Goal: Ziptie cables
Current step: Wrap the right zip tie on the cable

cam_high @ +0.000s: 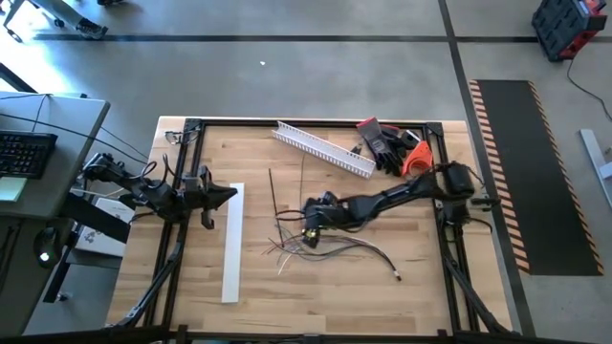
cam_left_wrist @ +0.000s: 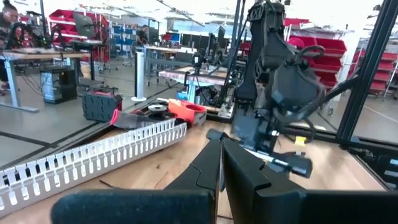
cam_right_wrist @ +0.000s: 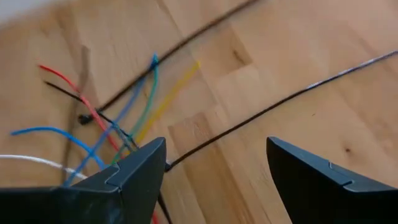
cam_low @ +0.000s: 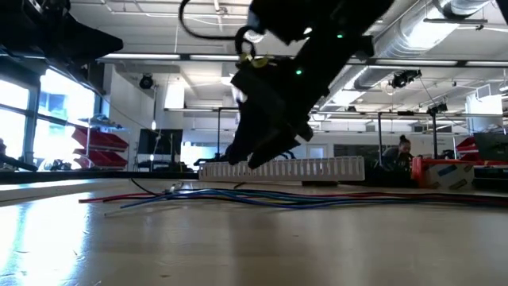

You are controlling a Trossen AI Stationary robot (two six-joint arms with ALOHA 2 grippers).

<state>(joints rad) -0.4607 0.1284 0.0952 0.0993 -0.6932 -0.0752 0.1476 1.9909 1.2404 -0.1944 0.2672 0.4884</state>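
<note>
While the wooden table (cam_high: 421, 287) fills my overhead feed, I see the white slotted channel (cam_high: 323, 149) lying slantwise near its far edge and the flat white strip (cam_high: 232, 243) lying toward the left side, with the left gripper (cam_high: 226, 195) parked at the strip's far end, its fingers pressed together. Mid-table, my right gripper (cam_high: 308, 219) hangs just above the cables (cam_high: 325, 247), fingers spread wide over the loose bunch, which sprawls on the wood between the strip and the right arm's base.
</note>
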